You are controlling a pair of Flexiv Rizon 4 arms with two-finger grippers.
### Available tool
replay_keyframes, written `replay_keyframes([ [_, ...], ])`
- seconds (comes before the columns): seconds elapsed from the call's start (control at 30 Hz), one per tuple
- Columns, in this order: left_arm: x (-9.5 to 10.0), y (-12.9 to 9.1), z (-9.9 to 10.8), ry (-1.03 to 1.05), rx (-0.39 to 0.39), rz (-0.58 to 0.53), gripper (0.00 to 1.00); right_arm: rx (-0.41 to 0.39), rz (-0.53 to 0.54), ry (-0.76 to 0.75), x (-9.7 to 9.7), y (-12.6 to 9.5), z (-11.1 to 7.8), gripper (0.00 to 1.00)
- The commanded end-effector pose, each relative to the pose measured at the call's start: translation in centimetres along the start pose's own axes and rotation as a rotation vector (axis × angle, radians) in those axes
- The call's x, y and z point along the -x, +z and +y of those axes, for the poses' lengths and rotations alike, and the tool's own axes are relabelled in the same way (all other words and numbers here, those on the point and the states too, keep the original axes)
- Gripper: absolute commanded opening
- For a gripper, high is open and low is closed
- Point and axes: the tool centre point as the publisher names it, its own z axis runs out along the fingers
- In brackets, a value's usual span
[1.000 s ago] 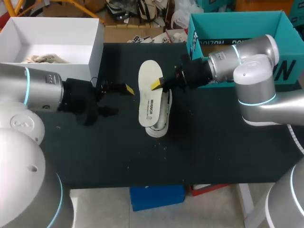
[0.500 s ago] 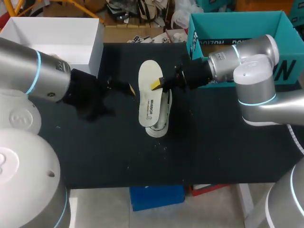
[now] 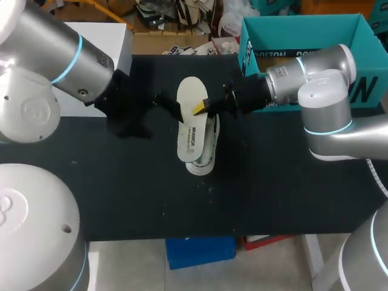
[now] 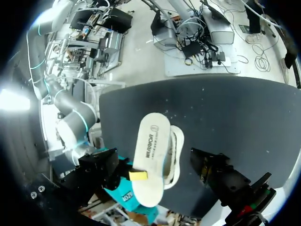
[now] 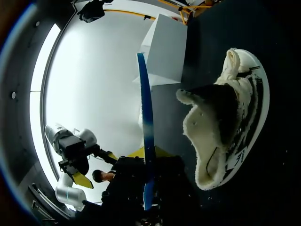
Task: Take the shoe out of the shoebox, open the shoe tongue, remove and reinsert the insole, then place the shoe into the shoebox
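Note:
My right gripper (image 3: 200, 108) is shut on a white insole (image 3: 191, 121) and holds it flat just above the white shoe (image 3: 205, 154), which lies on the black table. In the right wrist view the insole (image 5: 146, 136) shows edge-on with a blue underside, pinched between the yellow tips, and the fleece-lined shoe (image 5: 225, 122) lies beside it. My left gripper (image 3: 159, 115) is open close to the insole's left edge, not touching it. From the left wrist view I look down on the insole (image 4: 151, 155), the shoe (image 4: 174, 155) and the right gripper (image 4: 138, 175).
A teal box (image 3: 303, 33) stands at the back right behind my right arm. A white box (image 3: 115, 30) sits at the back left, mostly hidden by my left arm. The black table (image 3: 182, 206) spreads in front of the shoe.
My left arm has turned its open gripper and shifted it only slightly beside the insole. The right arm, insole and shoe have stayed put.

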Motion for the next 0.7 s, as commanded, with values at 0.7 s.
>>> replay_keyframes([
  [0.7, 1.9, 1.3, 0.4, 0.042, -0.033, 0.267, 1.00, 0.001, -0.001, 0.001, 0.0, 0.2, 0.0, 0.00],
])
